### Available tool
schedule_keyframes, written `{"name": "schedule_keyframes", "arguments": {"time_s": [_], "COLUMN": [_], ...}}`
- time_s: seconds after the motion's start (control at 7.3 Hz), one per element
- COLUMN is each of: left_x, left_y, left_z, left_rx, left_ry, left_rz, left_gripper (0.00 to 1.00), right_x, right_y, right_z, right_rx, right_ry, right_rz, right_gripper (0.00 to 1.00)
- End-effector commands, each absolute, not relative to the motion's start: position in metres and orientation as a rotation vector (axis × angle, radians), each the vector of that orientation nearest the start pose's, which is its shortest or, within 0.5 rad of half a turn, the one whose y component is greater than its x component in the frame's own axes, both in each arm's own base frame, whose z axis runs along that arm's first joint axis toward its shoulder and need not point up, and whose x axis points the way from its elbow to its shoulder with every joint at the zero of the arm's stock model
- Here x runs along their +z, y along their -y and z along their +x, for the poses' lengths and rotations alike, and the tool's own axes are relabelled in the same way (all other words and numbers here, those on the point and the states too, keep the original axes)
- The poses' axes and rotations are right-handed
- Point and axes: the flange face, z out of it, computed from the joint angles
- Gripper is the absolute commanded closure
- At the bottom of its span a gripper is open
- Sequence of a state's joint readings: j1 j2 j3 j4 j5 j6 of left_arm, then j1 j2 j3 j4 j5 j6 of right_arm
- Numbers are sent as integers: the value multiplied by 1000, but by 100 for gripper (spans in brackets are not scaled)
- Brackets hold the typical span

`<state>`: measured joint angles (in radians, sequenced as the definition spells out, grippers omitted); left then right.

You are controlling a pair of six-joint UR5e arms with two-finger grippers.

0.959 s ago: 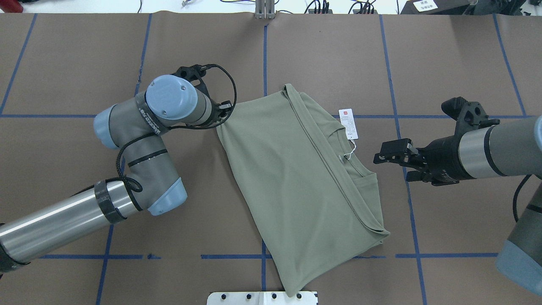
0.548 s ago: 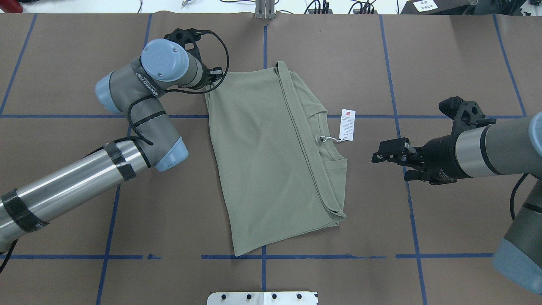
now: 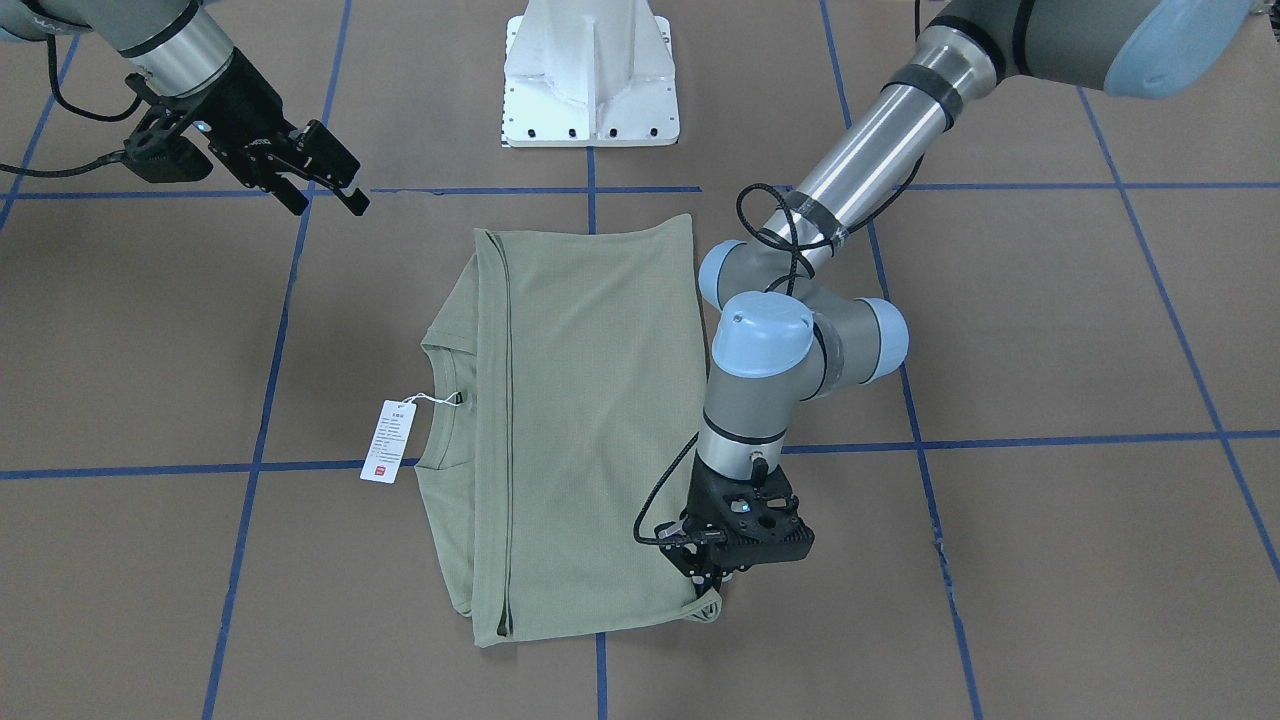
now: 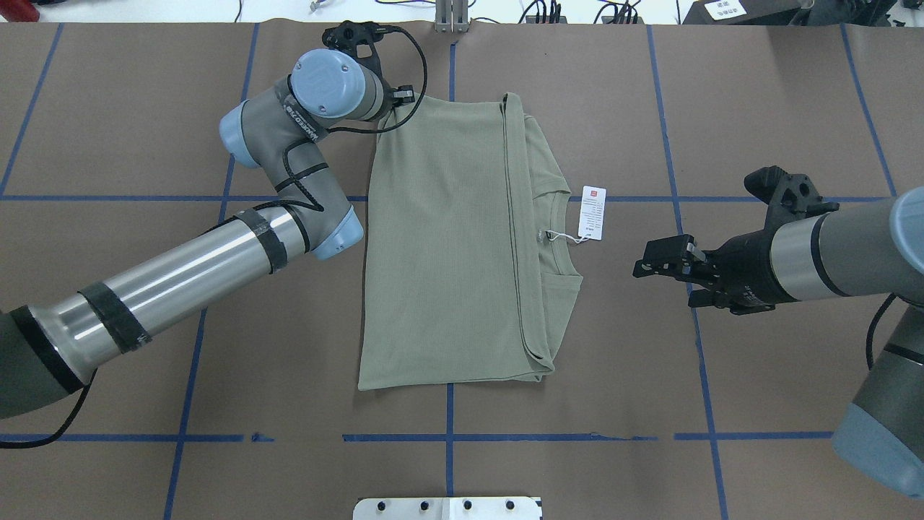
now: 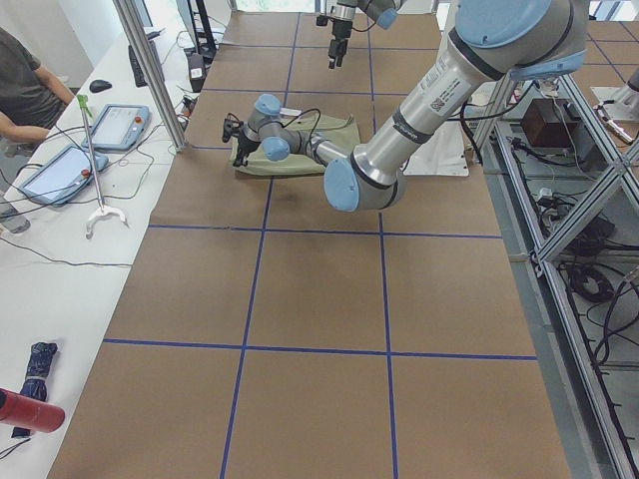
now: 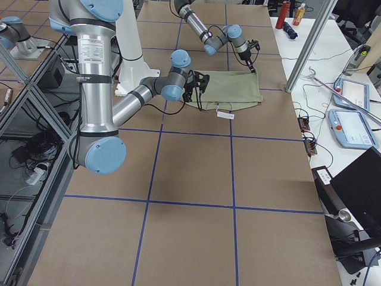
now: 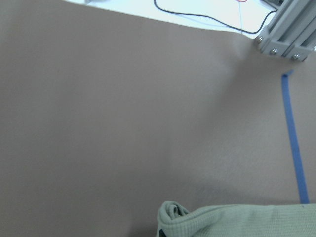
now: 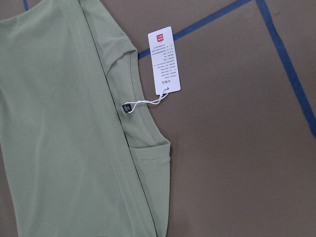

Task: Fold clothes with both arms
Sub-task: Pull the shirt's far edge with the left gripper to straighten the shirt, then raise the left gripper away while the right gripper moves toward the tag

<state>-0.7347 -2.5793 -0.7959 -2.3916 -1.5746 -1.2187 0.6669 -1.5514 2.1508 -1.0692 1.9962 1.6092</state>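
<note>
- Shirt (image 4: 447, 245) in sage green is lying flat on the brown table (image 4: 577, 87). It is folded lengthwise into a long rectangle near the middle and is crossing the blue tape lines (image 4: 452, 65).
- Its folded-over layer is making a straight seam along the length. The neckline is facing the robot's right.
- The white hang tag (image 4: 593, 212) is resting on the table just beside the collar, tied on by a thin string.
- The left gripper (image 3: 710, 588) is leaning at a slant over the shirt's far corner on the robot's left. Its fingers are pressing together on a small bunch of cloth, and that corner is curling up slightly.
- In the left wrist view, the same bunched corner is showing at the bottom edge, with bare table beyond it.
- The left arm (image 4: 180, 282) is stretching across the table just beside the shirt's long edge.
- The right gripper (image 4: 653, 261) is hovering near the neck side of the shirt, apart from it. Its fingers are spread, holding nothing and pointing toward the collar.
- The right wrist view is looking down on the collar, the tag and a small dark label (image 8: 127, 108) inside the neck.
- The white base pedestal (image 3: 590, 70) is sitting at the robot's edge of the table, apart from the near hem.
</note>
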Motion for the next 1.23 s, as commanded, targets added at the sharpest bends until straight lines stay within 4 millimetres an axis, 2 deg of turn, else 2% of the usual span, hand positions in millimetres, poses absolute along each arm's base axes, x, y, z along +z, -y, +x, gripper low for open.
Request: {"name": "schedule_keyframes", "arguments": {"time_s": [0.0,0.27,0.41,0.55,0.68,0.82,0.96,1.1], "left_x": [266,267,265,264,266,274,273,257], "left_y": [692,695,705,714,710,683,656,628], "left_z": [564,560,546,534,518,495,470,445], "left_rx": [-345,-343,-345,-328,-285,-247,-238,-197], "left_ry": [-892,-887,-884,-872,-897,-925,-912,-901], "left_rz": [566,572,584,604,571,504,483,486], "left_gripper": [1,0,0,0,0,0,0,0], "right_x": [317,317,310,311,318,326,320,295], "right_y": [357,359,367,377,383,386,398,416], "right_z": [-305,-306,-316,-326,-332,-336,-352,-380], "right_rx": [391,401,399,403,368,311,258,237], "right_ry": [1156,1150,1158,1151,1134,1101,1042,976], "right_rz": [-27,-7,-1,-1,20,48,73,56], "right_gripper": [0,0,0,0,0,0,0,0]}}
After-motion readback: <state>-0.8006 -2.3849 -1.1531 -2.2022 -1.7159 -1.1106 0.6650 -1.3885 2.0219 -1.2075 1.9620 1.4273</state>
